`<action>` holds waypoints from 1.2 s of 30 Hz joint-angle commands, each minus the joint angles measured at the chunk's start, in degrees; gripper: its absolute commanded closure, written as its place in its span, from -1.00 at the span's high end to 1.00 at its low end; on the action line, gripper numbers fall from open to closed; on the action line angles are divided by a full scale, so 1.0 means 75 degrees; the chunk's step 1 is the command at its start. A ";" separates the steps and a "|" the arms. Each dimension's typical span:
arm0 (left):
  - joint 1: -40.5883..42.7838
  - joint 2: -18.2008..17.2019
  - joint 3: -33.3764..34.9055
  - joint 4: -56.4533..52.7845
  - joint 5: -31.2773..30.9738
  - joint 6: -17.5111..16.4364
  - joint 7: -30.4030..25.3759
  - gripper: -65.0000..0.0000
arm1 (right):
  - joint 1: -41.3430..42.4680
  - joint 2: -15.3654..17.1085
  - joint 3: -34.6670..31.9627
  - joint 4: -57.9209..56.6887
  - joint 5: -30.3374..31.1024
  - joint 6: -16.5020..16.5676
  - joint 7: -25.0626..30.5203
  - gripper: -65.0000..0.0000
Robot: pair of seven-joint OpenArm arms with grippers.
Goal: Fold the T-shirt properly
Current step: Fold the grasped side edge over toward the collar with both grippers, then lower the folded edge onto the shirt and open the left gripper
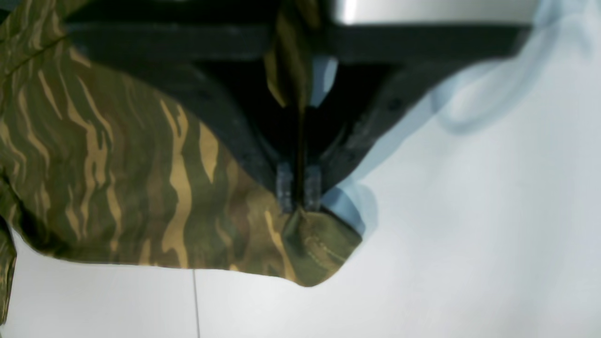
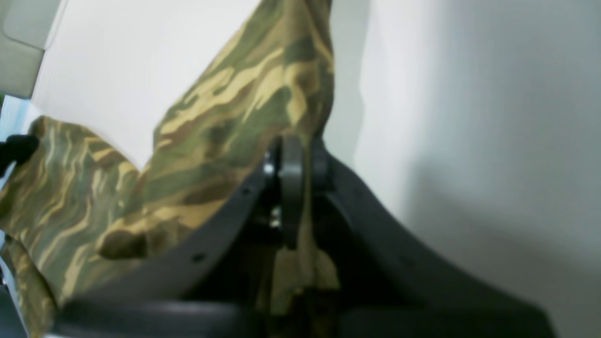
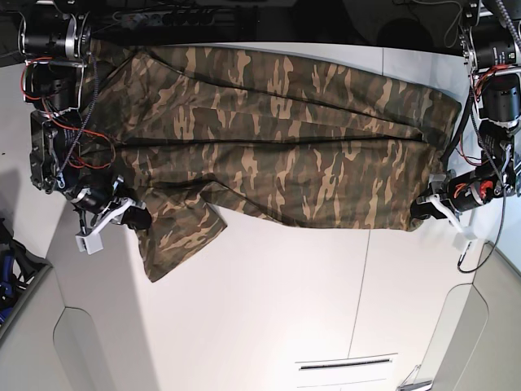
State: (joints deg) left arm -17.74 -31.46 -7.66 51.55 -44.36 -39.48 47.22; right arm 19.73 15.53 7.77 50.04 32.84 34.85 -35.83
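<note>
The camouflage T-shirt (image 3: pixel 285 138) lies spread over the far half of the white table (image 3: pixel 269 301), with one sleeve (image 3: pixel 175 240) pointing toward the near side at the left. At the shirt's right end my left gripper (image 3: pixel 423 210) is shut on the hem corner. The left wrist view shows that gripper (image 1: pixel 298 188) pinching the stitched corner of the T-shirt (image 1: pixel 117 164) just above the tabletop. At the shirt's left end, beside the sleeve, my right gripper (image 3: pixel 134 218) is shut on the cloth. Seen from the right wrist, this gripper (image 2: pixel 293 155) has a fold of the T-shirt (image 2: pixel 211 136) running between its fingers.
A thin seam (image 3: pixel 362 285) crosses the tabletop, and a narrow slot (image 3: pixel 346 364) sits near the front edge. Rounded table cut-outs lie at the near left (image 3: pixel 73 326) and near right (image 3: pixel 464 326). Both arms carry loose cables along the table's ends.
</note>
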 commanded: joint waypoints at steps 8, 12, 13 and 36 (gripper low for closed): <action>-0.0166 -0.0635 -0.0038 0.1521 -0.0970 -0.0069 0.1480 -1.00 | -0.0315 0.0119 0.0752 0.2052 0.0691 -0.0067 -0.2028 -1.00; -0.0146 -0.0726 -0.0038 0.2323 -0.1874 -0.0069 0.2716 -1.00 | -0.0851 0.0111 0.1376 0.3124 0.1227 -0.0064 -0.2270 -1.00; -0.0143 -0.0740 -0.0038 0.2480 -0.2037 -0.0069 0.2978 -1.00 | -0.0979 0.0111 0.1504 0.3340 0.1413 -0.0064 -0.2433 -1.00; 0.1524 -0.2200 -0.0038 0.3453 -0.5030 -0.0069 0.4370 -1.00 | -0.4380 0.0131 0.3077 0.6612 0.3369 0.0131 -0.3652 -1.00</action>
State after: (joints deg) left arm -5.34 -46.52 -7.44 76.53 -80.64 -39.57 80.53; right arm -13.52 15.55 30.37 98.63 56.64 35.42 -63.99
